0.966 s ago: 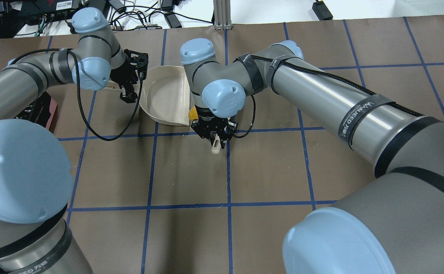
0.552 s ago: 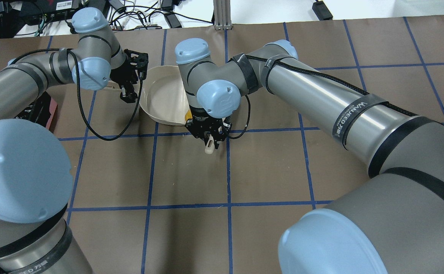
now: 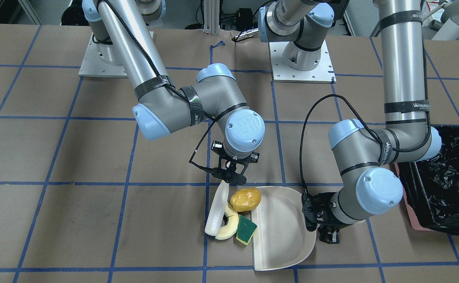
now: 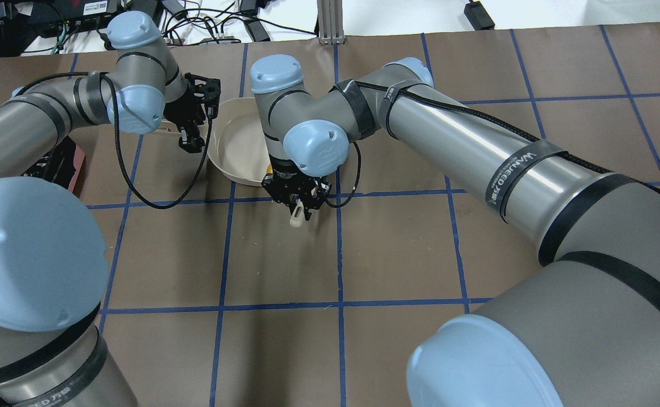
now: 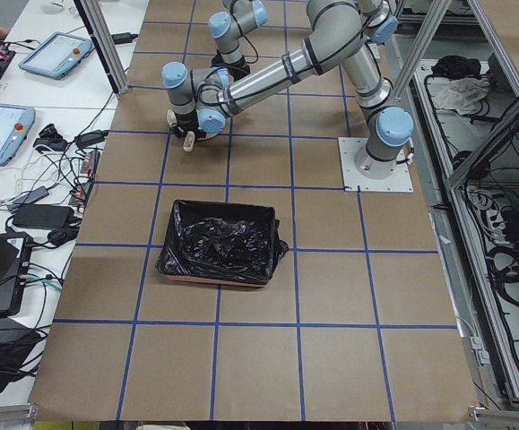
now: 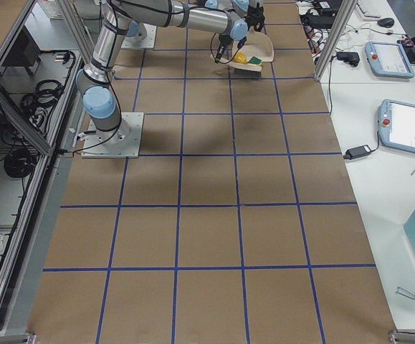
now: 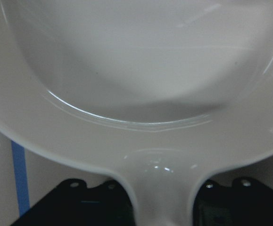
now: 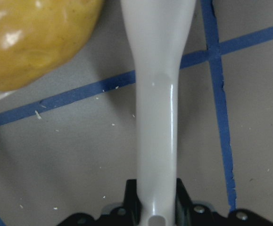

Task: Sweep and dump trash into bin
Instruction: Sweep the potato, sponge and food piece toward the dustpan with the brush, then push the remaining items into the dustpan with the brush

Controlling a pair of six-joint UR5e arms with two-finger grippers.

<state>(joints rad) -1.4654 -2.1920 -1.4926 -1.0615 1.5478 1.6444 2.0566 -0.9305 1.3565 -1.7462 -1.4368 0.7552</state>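
Note:
In the front-facing view my right gripper (image 3: 232, 179) is shut on the handle of a white brush (image 3: 217, 210). The brush lies against the trash at the open mouth of the beige dustpan (image 3: 284, 232). The trash is an amber lumpy piece (image 3: 245, 199), a pale yellow slice (image 3: 227, 228) and a green-and-yellow sponge wedge (image 3: 246, 230). The sponge and the amber piece touch the pan's lip. My left gripper (image 3: 319, 220) is shut on the dustpan's handle (image 7: 160, 188). The right wrist view shows the brush handle (image 8: 155, 117) beside the amber piece (image 8: 37, 37). The pink bin (image 3: 445, 184) with its black bag stands beyond my left arm.
The bin also shows in the exterior left view (image 5: 219, 242), apart from the dustpan. The table is brown paper with a blue tape grid. In the overhead view my right arm (image 4: 477, 141) reaches across the middle and covers the trash. Cables lie past the far edge.
My right gripper has moved left toward the dustpan with the brush, pushing the trash to the pan's mouth. The amber piece has slipped under my wrist in the overhead view. The left arm has not moved.

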